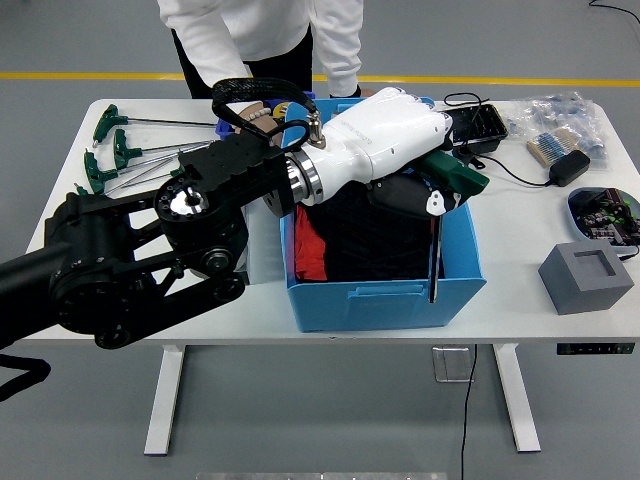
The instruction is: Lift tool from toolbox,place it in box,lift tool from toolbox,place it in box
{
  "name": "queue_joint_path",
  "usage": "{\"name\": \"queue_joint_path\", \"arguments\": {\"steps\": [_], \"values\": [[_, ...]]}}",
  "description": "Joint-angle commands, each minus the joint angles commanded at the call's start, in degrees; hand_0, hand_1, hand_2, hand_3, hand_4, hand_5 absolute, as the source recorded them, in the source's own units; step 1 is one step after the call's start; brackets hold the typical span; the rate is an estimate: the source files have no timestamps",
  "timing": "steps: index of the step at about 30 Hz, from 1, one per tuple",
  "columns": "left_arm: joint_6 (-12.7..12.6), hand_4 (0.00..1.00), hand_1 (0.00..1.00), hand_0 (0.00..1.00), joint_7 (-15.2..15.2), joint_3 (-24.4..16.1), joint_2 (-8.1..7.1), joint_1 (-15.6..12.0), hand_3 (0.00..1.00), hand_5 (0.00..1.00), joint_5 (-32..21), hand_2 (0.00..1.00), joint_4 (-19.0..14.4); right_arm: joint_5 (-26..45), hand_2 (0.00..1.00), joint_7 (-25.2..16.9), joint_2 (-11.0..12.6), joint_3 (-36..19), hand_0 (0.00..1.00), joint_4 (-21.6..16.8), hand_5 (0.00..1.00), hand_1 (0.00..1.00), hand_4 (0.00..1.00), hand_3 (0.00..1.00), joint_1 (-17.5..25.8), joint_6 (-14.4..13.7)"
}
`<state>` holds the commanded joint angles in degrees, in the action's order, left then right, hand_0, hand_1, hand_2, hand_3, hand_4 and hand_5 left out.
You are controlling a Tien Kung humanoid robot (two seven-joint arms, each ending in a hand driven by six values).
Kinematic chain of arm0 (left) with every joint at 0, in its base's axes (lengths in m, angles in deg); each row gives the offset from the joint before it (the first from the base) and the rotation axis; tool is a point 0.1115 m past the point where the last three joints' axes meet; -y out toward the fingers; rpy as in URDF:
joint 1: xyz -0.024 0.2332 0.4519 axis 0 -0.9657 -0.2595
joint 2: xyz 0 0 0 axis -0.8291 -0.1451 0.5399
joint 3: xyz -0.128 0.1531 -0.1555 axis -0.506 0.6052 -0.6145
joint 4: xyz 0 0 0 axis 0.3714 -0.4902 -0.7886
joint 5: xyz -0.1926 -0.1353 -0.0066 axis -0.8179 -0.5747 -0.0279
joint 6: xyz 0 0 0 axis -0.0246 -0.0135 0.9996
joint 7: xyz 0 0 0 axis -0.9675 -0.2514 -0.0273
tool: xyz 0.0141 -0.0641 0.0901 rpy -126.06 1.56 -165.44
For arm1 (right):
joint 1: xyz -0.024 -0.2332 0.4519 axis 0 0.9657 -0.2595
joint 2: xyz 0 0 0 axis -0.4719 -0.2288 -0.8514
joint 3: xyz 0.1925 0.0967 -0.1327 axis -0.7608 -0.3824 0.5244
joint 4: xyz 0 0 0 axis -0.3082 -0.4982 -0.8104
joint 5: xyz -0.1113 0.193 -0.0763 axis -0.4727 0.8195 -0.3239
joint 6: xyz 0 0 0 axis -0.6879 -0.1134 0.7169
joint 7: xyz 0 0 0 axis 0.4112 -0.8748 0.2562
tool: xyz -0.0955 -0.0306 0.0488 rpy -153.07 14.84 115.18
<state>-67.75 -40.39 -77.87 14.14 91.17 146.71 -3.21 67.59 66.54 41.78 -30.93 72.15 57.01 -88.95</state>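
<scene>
left hand [425, 195]: gripping a green T-handle hex key [437, 232]; shaft hanging down over the blue bin [385, 292]
person: leaning over the desk [560, 318]

Green-handled T-wrench [437, 235] hanging shaft-down over blue box [385, 290] — black and red cloth inside

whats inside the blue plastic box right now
Black cloth and a red patch show inside the blue plastic box. The robot's left arm covers the rest.
</scene>
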Motion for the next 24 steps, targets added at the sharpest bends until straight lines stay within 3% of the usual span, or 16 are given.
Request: {"name": "queue_joint_path", "arguments": {"steps": [4, 11, 17, 24], "values": [[-0.09, 0.595, 0.062, 0.219, 0.06, -0.14, 0.71, 0.39, 0.077, 0.653, 0.49, 0.073, 1.04, 0.36, 0.716, -0.05, 0.07, 0.16, 0.677, -0.05, 0.729, 0.644, 0.785, 0.579, -0.09, -0.14], [0.26, 0.599, 0.062, 0.219, 0.30, -1.11, 0.32, 2.32, 0.077, 0.654, 0.30, 0.073, 0.80, 0.57, 0.716, -0.09, 0.13, 0.25, 0.676, -0.05, 0.730, 0.644, 0.785, 0.579, -0.12, -0.21], [1.35, 0.601, 0.060, 0.220, 0.96, -3.16, -0.93, 3.67, 0.076, 0.655, -0.68, 0.073, 1.05, 0.63, 0.717, -0.07, 0.10, 0.43, 0.676, -0.01, 0.731, 0.644, 0.784, 0.579, 0.00, -0.17], [1.70, 0.606, 0.061, 0.216, 1.03, -4.60, -0.84, 4.59, 0.077, 0.650, -0.87, 0.075, 2.42, 0.78, 0.717, -0.03, 0.01, 0.95, 0.676, 0.03, 0.730, 0.644, 0.784, 0.578, 0.08, -0.20]]}}
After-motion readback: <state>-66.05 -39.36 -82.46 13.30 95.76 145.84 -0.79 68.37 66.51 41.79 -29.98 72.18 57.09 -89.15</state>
